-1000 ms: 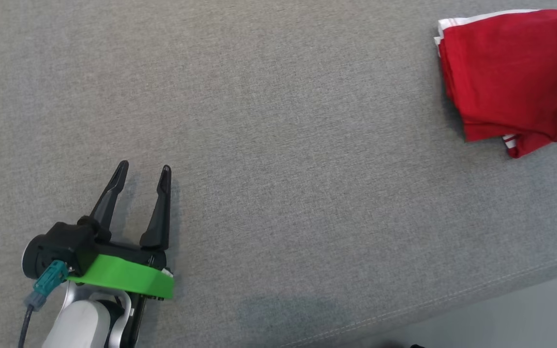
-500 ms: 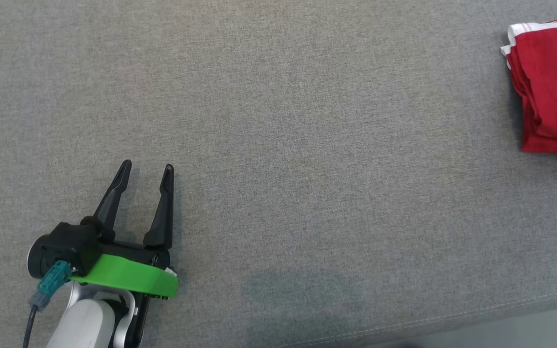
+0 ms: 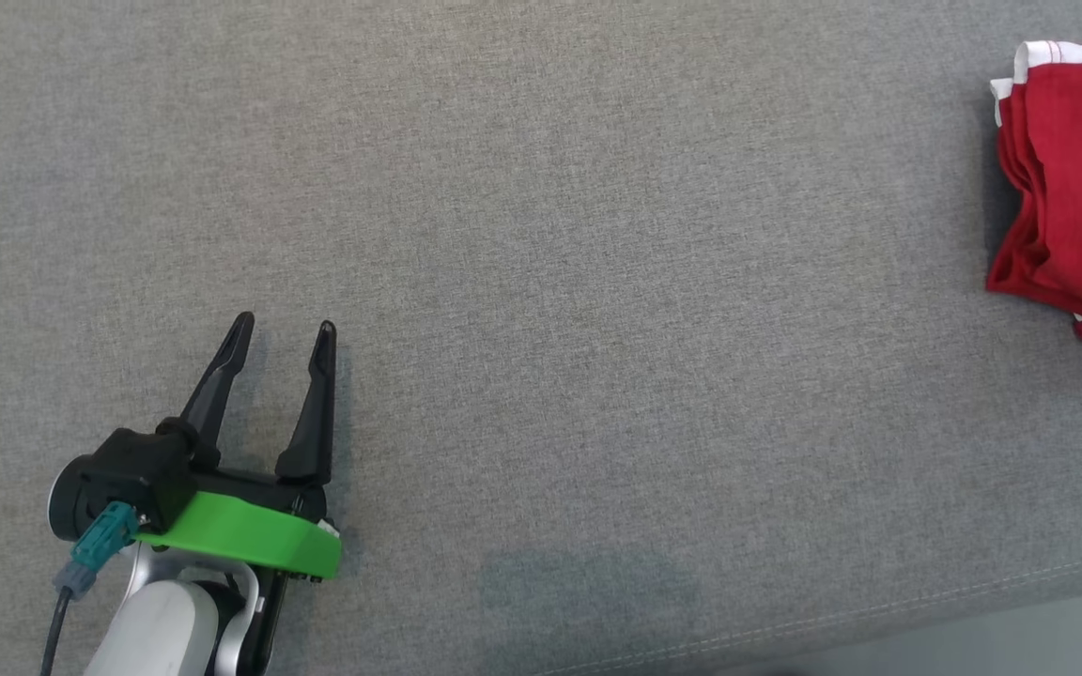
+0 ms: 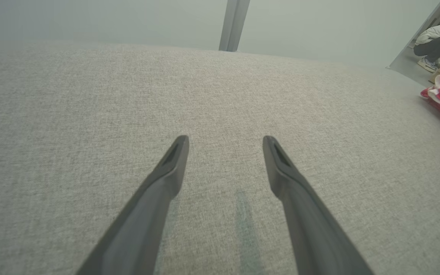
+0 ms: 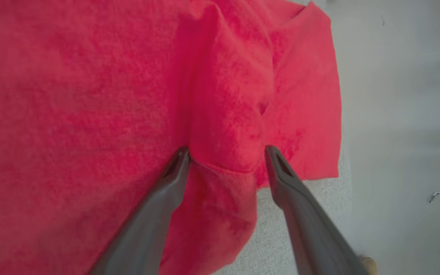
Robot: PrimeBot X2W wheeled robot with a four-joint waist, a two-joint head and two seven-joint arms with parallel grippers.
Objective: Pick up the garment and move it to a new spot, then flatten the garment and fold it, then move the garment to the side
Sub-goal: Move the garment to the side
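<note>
Over the garment [image 5: 71, 95], the right hand [image 5: 226, 151] is spread wide, nothing gripped; it should be lifted straight, folds undisturbed.

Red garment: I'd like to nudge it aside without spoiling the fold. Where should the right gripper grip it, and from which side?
Probably the raised fold in the red garment, from straight above. It stands proud of the flat cloth, and the open right gripper straddles it, so closing would likely pinch it.

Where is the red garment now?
Head view: the red garment lies at the far right of the grey surface, far from the left hand; in the right wrist view, the right hand, fingers open, straddles a fold of it.
</note>
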